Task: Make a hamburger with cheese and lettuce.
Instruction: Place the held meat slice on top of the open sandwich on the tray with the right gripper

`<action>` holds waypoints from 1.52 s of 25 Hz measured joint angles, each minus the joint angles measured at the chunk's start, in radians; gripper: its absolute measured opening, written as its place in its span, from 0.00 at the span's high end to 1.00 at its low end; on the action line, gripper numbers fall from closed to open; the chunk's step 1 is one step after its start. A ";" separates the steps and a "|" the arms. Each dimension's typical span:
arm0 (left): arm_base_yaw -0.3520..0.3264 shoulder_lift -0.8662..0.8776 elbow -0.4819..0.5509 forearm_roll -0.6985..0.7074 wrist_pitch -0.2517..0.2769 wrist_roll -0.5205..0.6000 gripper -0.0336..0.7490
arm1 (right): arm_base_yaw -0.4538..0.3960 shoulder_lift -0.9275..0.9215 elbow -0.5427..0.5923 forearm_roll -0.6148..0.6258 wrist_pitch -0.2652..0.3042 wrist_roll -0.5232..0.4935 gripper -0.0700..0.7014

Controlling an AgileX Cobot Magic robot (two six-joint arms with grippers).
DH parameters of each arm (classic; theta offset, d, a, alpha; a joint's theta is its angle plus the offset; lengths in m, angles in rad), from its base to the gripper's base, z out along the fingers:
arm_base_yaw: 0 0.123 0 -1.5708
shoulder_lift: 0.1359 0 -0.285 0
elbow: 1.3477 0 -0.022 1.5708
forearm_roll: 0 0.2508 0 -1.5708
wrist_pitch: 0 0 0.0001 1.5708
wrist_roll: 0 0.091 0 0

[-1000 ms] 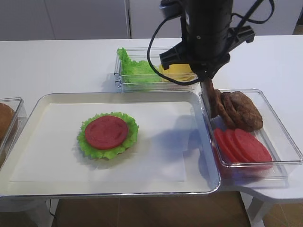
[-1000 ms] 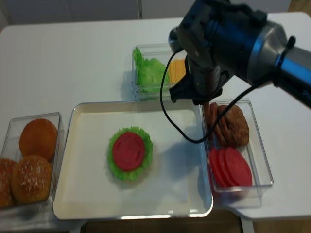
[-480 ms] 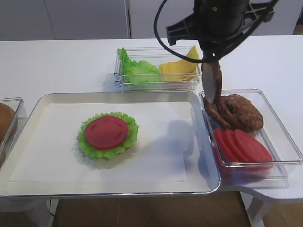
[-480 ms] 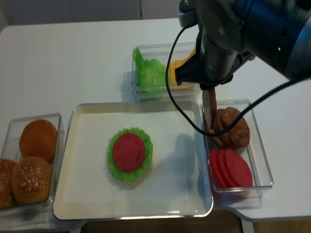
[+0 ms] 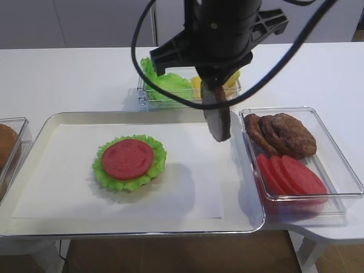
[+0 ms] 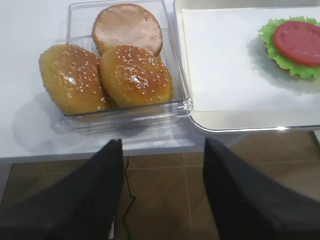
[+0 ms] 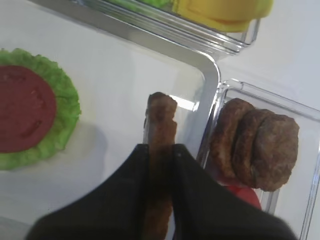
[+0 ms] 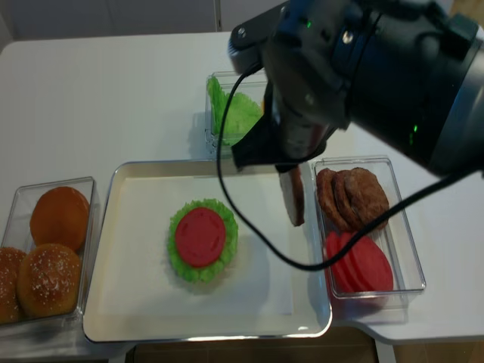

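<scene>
Right wrist view shows your right gripper (image 7: 159,155) pinching a patty (image 7: 159,145); hamburger (image 5: 129,162) has lettuce and tomato, still lacks patty, cheese (image 5: 227,82), bun

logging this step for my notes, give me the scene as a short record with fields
right gripper: shut on a brown patty, held on edge, hanging over the right end of the tray
left gripper: open, holding nothing, past the table edge by the bun box
hamburger: on the tray, lettuce rim showing, red tomato disc on top
loose patties: three, overlapping, in the right box above the tomato slices
lettuce: in the far box, left part
cheese: same box, right part
buns: three in the left box
</scene>
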State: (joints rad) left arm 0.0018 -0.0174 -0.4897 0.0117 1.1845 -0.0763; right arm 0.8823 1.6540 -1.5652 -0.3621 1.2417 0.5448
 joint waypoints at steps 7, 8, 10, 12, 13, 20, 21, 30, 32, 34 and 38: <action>0.000 0.000 0.000 0.000 0.000 0.000 0.47 | 0.088 0.000 0.000 -0.036 -0.004 0.039 0.78; 0.000 0.000 0.000 0.000 0.000 0.000 0.47 | 0.096 0.000 0.000 -0.043 -0.006 0.041 0.78; 0.000 0.000 0.000 0.000 0.000 0.000 0.47 | 0.105 0.015 -0.018 -0.051 -0.004 0.043 0.78; 0.000 0.000 0.000 0.000 0.000 0.000 0.47 | 0.110 0.042 -0.051 -0.057 0.000 0.043 0.78; 0.000 0.000 0.000 0.000 0.000 0.000 0.47 | 0.114 0.056 -0.070 -0.059 0.002 0.039 0.78; 0.000 0.000 0.000 0.000 0.000 0.000 0.47 | 0.120 0.177 -0.241 -0.063 0.002 -0.028 0.78; 0.000 0.000 0.000 0.000 0.000 0.000 0.47 | 0.120 0.199 -0.267 -0.063 0.002 -0.039 0.78; 0.000 0.000 0.000 0.000 0.000 0.000 0.47 | 0.124 0.309 -0.334 -0.037 0.002 -0.094 0.78; 0.000 0.000 0.000 0.000 0.000 0.000 0.47 | 0.134 0.325 -0.335 -0.037 0.002 -0.095 0.78; 0.000 0.000 0.000 0.000 0.000 0.000 0.47 | 0.148 0.335 -0.336 -0.046 0.002 -0.096 0.78; 0.000 0.000 0.000 0.000 0.000 0.000 0.47 | 0.164 0.356 -0.337 -0.066 0.002 -0.098 0.78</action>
State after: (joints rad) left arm 0.0018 -0.0174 -0.4897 0.0117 1.1845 -0.0763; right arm 1.0459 2.0102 -1.9022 -0.4282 1.2435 0.4463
